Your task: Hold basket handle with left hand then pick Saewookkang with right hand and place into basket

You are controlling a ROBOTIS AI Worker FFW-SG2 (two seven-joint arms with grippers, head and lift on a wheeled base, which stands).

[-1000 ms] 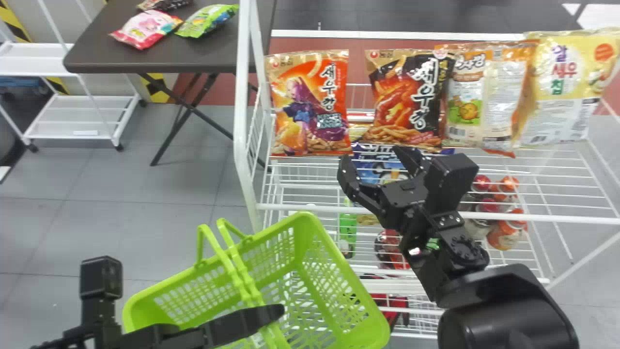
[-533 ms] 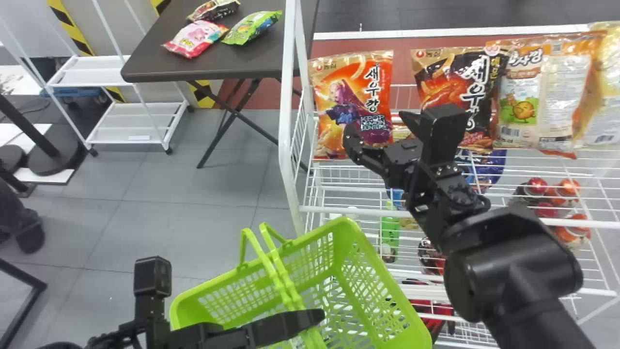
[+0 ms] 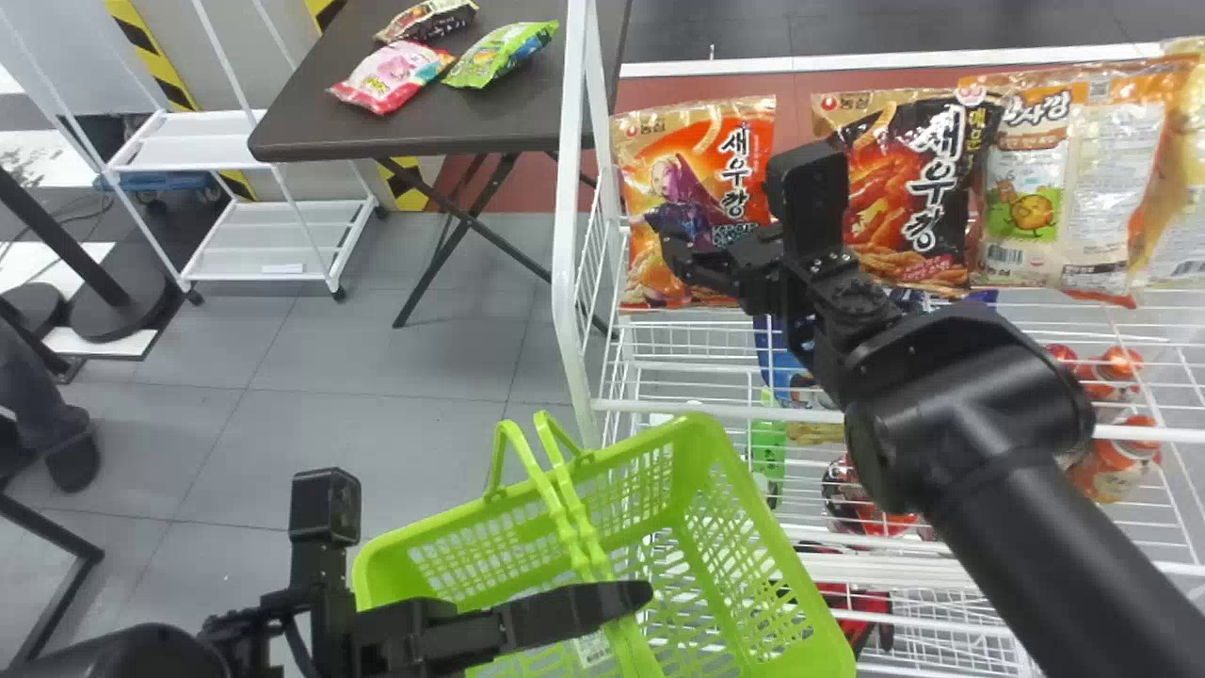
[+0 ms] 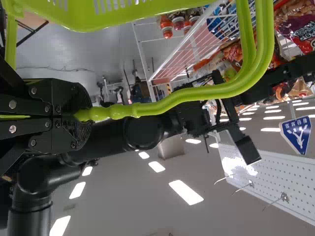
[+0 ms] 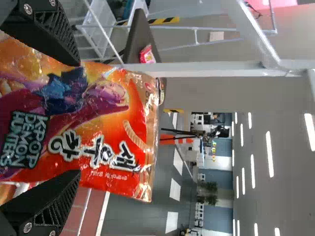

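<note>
Closing shallowly could be dropping Saewookkang (image 3: pixel 701 141) at one o'clock; right end effector (image 5: pixel 77 118) is gaping, left one (image 4: pixel 84 115) is holding handle (image 4: pixel 197 93).

Saw the basket (image 3: pixel 692 443) cut off by the head view's bottom edge, with part of its handle (image 3: pixel 587 556) hidden by the left gripper (image 3: pixel 621 601). Lost the orange Saewookkang bag (image 3: pixel 695 174) partly behind the right gripper (image 3: pixel 697 259), its lower end past the right wrist view's edge. Found bottles (image 3: pixel 1120 461) partly covered by the right arm (image 3: pixel 970 414).
</note>
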